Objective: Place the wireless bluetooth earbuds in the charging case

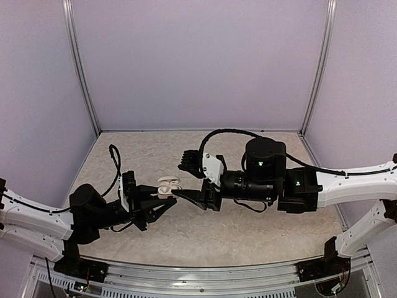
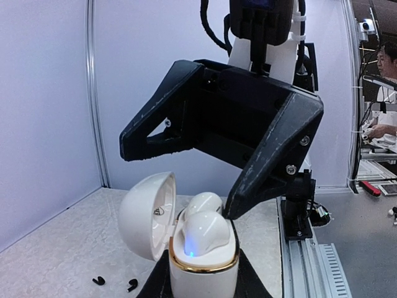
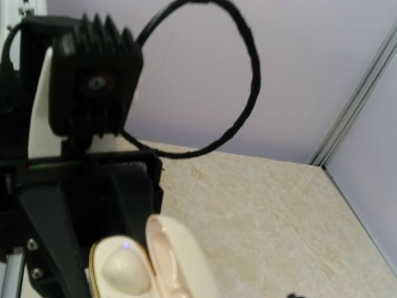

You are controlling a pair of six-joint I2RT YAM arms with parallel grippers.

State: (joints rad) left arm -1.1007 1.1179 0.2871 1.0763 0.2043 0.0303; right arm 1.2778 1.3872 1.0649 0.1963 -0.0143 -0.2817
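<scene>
Now the left gripper (image 1: 162,194) squeezes the open charging case (image 2: 201,273) from below; the right gripper (image 2: 186,180) leans over it, jaws apart.

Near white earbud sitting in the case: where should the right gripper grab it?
Pinch the near earbud by its domed top, the only part above the case rim. Probably come from above: the open lid blocks one side, the second earbud sits behind.

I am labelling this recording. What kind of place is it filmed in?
Probably a robotics lab test booth: plain panel walls on metal posts enclose a marbled table, and a person is at a cluttered bench beyond it.
</scene>
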